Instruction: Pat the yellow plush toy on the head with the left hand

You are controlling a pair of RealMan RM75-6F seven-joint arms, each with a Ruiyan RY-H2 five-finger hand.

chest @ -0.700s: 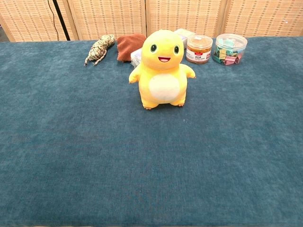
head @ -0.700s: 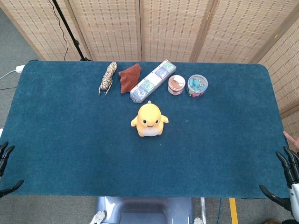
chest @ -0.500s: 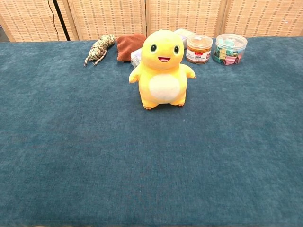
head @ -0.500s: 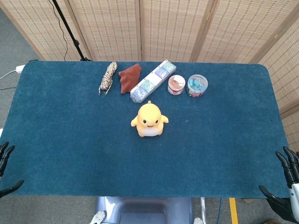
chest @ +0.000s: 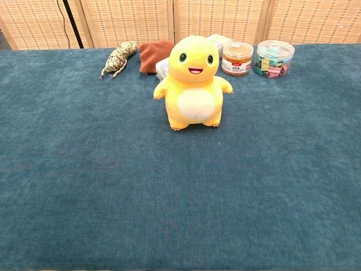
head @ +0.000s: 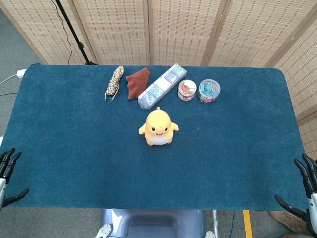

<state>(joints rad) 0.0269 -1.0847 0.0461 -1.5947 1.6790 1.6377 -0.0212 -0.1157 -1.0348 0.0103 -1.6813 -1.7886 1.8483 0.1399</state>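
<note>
The head view looks steeply down from high above the near edge of the bench (head: 74,163), taking in its whole blue top and the screens behind. The chest view sits low and close, facing straight across the bench. Both share the yellow plush toy (head: 158,127) and the far row of things.

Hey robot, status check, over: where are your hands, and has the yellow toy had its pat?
Left hand open at near-left table edge. Right hand open at near-right edge. Yellow plush toy upright mid-table, not yet patted. Nothing between left hand and toy.
</note>
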